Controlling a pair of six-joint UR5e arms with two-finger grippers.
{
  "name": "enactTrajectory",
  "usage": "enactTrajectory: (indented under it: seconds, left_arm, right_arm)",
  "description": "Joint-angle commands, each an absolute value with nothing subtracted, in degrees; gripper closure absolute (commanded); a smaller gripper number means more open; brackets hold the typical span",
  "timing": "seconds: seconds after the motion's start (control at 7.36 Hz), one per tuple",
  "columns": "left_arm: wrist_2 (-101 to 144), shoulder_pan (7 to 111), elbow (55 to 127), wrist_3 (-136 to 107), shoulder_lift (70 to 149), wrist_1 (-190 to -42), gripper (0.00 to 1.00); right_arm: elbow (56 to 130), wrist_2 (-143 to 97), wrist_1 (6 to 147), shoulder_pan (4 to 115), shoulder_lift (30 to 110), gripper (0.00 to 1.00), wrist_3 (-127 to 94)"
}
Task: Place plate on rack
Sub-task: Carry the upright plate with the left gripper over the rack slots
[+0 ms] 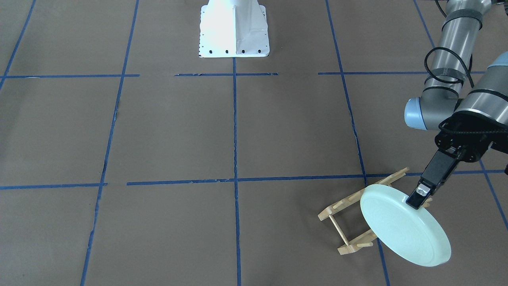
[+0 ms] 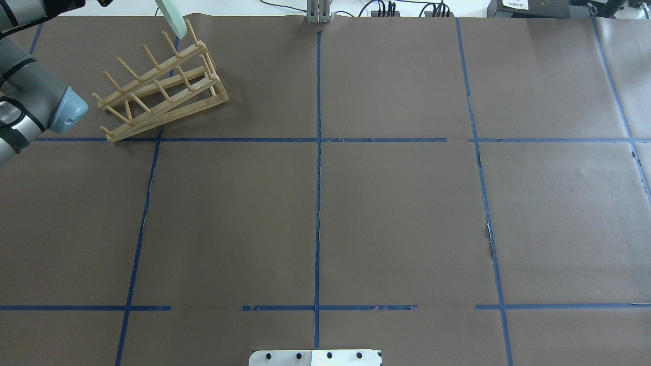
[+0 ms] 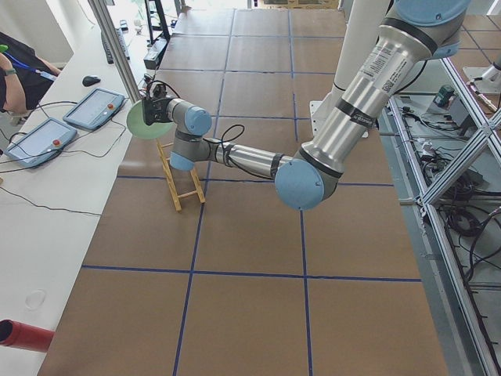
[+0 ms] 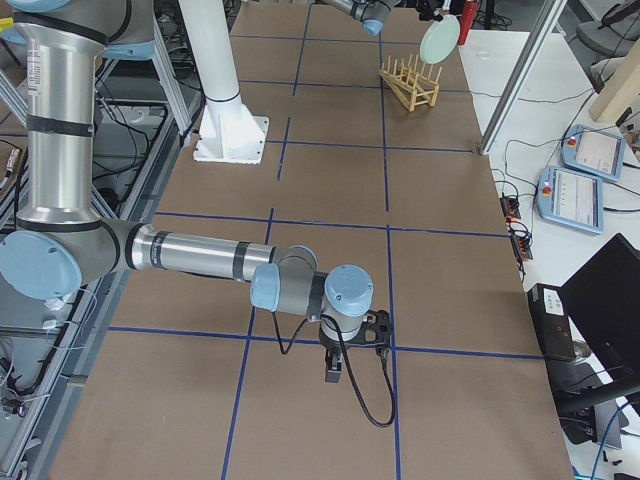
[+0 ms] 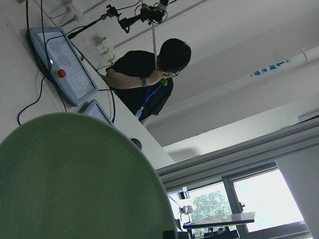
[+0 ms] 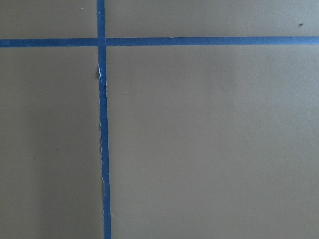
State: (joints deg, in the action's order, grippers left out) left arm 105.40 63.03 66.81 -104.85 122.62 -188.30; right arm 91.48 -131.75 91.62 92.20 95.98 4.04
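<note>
The pale mint-green plate [image 1: 401, 228] hangs tilted on edge over the far end of the light wooden rack [image 1: 348, 216]. My left gripper [image 1: 415, 200] is shut on the plate's upper rim and holds it above the rack's pegs. In the overhead view only the plate's edge [image 2: 173, 19] shows, just behind the rack [image 2: 160, 89]. The plate fills the lower left of the left wrist view [image 5: 75, 179]. My right gripper [image 4: 334, 372] hangs low over bare table near the front; I cannot tell whether it is open or shut. The right wrist view shows only table and tape.
The white robot base [image 1: 234, 29] stands midway along one edge of the table. The rack lies close to the table's far edge, next to a white bench with teach pendants [image 3: 94, 108] and an operator [image 5: 149, 74]. Blue tape lines cross the brown table.
</note>
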Motion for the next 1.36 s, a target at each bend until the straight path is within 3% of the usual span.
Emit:
enactTrajectory:
  seconds: [0.0, 1.22]
  left_arm:
    - [105.5, 62.7, 66.2, -103.9, 122.7, -188.6, 1.0]
    - [105.5, 59.7, 65.6, -102.2, 121.9, -189.5, 1.0]
  right_arm:
    - [91.4, -131.7, 91.6, 92.2, 96.0, 0.0, 4.0]
    - [91.4, -131.7, 91.6, 92.2, 96.0, 0.0, 4.0]
